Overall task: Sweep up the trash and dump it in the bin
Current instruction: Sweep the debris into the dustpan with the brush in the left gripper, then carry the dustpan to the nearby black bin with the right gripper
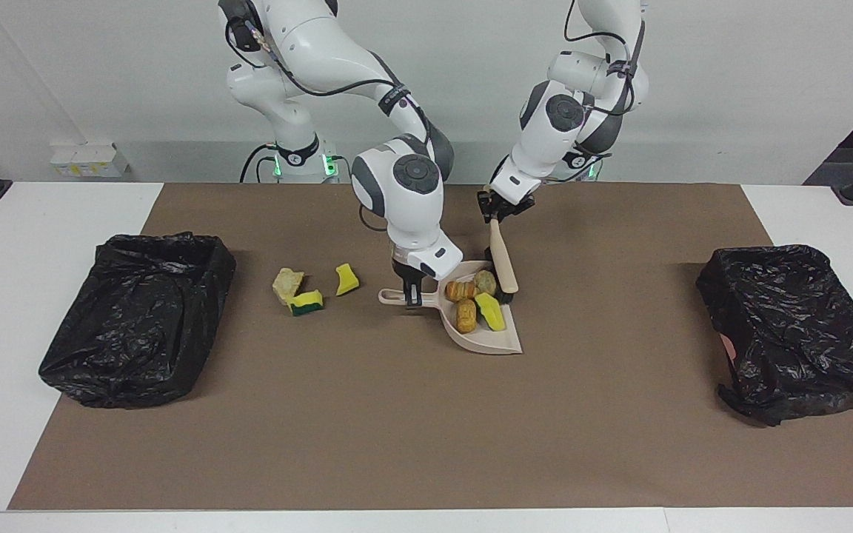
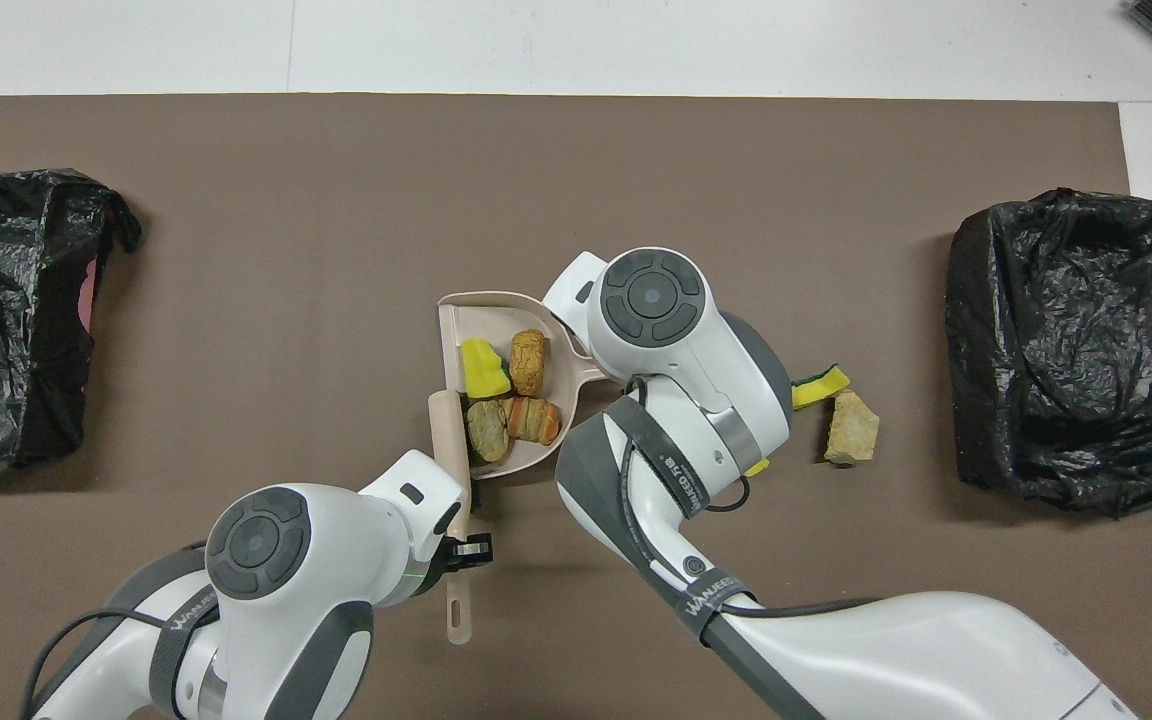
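A beige dustpan [image 1: 489,340] lies mid-mat and holds several pieces of trash [image 1: 474,300]: bread-like chunks and a yellow sponge piece. My right gripper [image 1: 413,292] is shut on the dustpan's handle. My left gripper [image 1: 497,211] is shut on the handle of a beige brush [image 1: 503,259], whose dark bristles rest at the dustpan's rim beside the trash. Three more pieces lie on the mat toward the right arm's end: a tan chunk [image 1: 287,283], a yellow-green sponge [image 1: 306,301] and a yellow sponge piece [image 1: 346,279]. In the overhead view the dustpan [image 2: 481,315], the brush [image 2: 448,430] and my left gripper [image 2: 466,550] show; my right hand covers its own fingers.
Two bins lined with black bags stand on the brown mat: one at the right arm's end [image 1: 138,318], also seen from overhead [image 2: 1066,340], and one at the left arm's end [image 1: 797,340], also seen from overhead [image 2: 6,320]. White table borders the mat.
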Motion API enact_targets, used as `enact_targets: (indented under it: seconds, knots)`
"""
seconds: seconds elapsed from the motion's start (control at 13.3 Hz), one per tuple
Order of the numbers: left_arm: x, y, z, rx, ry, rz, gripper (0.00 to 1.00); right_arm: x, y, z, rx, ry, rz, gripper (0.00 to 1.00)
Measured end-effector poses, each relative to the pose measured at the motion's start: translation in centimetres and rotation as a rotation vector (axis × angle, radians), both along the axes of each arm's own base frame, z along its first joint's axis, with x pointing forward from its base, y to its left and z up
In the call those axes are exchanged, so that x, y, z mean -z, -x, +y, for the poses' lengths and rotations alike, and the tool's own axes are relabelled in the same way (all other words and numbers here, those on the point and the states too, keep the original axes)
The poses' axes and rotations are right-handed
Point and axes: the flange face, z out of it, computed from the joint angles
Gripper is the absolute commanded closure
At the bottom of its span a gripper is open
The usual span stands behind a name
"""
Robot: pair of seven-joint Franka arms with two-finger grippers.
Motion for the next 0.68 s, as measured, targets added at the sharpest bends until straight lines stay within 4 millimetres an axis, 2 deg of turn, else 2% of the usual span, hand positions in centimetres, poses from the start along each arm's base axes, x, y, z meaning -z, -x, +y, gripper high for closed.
enact_targets:
  seconds: [0.23,0.38,0.53,0.68]
  knots:
    - [-0.3,-1.0,2.0,-0.033,-0.022,0.061,1.0,-0.1,-0.2,-0.3,0.006,-0.001,-0.002,1.0]
    - [-1.5,-2.3,3.3,-0.043,-0.044,0.063,1.0,-0.7,-1.0,-1.5,0.025,-0.006,-0.011,1.0]
    - [-3.8,-3.3,4.3,-0.036,-0.067,0.057,1.0,-2.1,-2.1,-3.8,0.031,-0.023,-0.008,1.0]
    - [-5.8,-3.1,4.3,-0.02,-0.089,0.028,1.0,-4.9,-3.0,-7.5,0.014,-0.027,0.033,1.0]
